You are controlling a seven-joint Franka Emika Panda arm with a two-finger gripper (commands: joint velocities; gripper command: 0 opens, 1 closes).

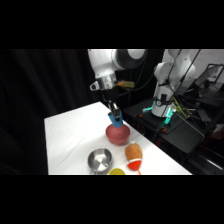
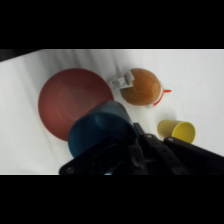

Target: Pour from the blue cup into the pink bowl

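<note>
The blue cup (image 1: 116, 119) hangs tilted just above the pink bowl (image 1: 118, 134), and my gripper (image 1: 114, 113) is shut on it from above. In the wrist view the blue cup (image 2: 98, 131) fills the lower middle, its open mouth leaning over the near rim of the pink bowl (image 2: 67, 97). The bowl's inside looks plain reddish-pink. My gripper's black linkage rises from the bottom edge in front of the cup, and the fingertips are hidden by it.
A shiny silver bowl (image 1: 100, 160) stands near the table's front. An orange rounded object on a red base (image 1: 133, 155) lies beside it, also seen as an orange object (image 2: 141, 86). A yellow cup (image 2: 177, 131) stands upright. Dark equipment stands right of the table.
</note>
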